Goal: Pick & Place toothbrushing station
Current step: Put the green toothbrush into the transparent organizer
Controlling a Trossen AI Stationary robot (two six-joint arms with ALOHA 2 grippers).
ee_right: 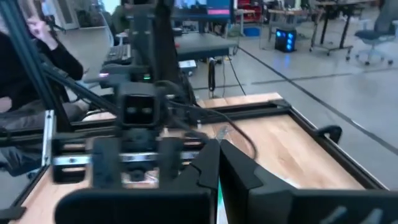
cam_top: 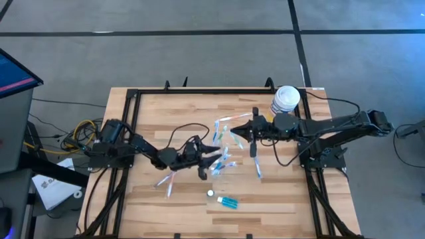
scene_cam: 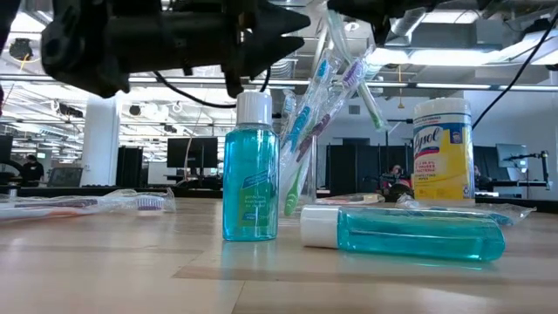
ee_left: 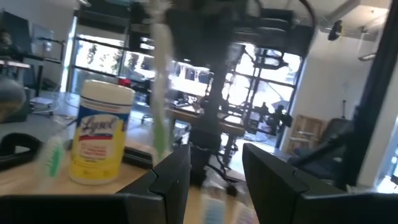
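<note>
From above, a pale wood-plank tabletop in a black frame stands on grey carpet, with toothbrushes scattered around its centre, a small blue bottle lying toward six o'clock and a white-lidded yellow container at one o'clock. The left gripper has its jaws part-open and empty in the air, left of the brushes; the right gripper is closed on one thin toothbrush. At table height, an office of monitors lies behind; one blue white-capped bottle stands upright, another lies flat, and the clear tumbler bristles with wrapped brushes. The left wrist view shows dark fingers apart; the right wrist view shows fingers pressed together.
</note>
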